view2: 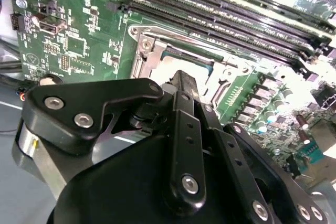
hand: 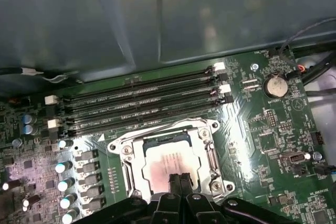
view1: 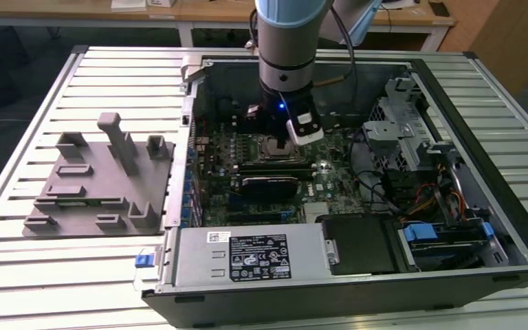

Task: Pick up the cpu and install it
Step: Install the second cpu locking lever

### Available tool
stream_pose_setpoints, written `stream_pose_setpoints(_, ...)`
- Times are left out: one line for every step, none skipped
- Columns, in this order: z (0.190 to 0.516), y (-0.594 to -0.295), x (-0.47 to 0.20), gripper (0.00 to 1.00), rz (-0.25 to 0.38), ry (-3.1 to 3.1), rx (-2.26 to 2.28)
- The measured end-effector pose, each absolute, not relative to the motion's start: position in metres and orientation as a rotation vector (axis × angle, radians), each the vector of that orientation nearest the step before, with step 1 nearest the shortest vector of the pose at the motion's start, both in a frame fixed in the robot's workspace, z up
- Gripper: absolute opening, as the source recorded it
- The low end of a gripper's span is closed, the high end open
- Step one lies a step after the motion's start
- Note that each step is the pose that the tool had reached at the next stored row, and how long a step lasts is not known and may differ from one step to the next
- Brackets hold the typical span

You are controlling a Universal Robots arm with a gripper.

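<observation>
With the end effector [hand: 180, 182], fingers clenched together, over the cpu [hand: 169, 162] in the socket [hand: 171, 158], any off-centre downward pressure risks bending the socket's contacts.

cpu [hand: 170, 159]: silvery top | motherboard [hand: 273, 129]: green | fixture tray [view1: 99, 182]: grey | gripper [hand: 180, 182]: black

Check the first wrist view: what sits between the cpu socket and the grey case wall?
Four long memory slots run across the green motherboard between the cpu in its socket and the case wall.
</observation>
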State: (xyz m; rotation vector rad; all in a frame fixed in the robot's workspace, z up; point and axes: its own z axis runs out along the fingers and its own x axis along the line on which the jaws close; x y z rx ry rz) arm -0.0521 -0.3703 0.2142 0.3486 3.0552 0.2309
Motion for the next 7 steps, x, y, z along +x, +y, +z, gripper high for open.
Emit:
stream_pose_setpoints(0.2141, -0.3693, -0.0521, 0.11, 0.226, 3.055, 0.348)
stream_pose_setpoints(0.2141, -0.369, -0.0521, 0.11, 0.224, 3.055, 0.348)
stream_pose_setpoints(0.2141, -0.3691, -0.0521, 0.11, 0.224, 3.055, 0.348)
stream_pose_setpoints(0.2142, -0.369, -0.0521, 0.11, 0.223, 3.055, 0.348)
stream_pose_setpoints(0.2142, -0.369, -0.0521, 0.11, 0.222, 3.055, 0.348)
stream_pose_setpoints(0.2142, -0.369, -0.0521, 0.11, 0.222, 3.055, 0.348)
stream_pose_setpoints(0.2142, -0.369, -0.0521, 0.11, 0.222, 3.055, 0.348)
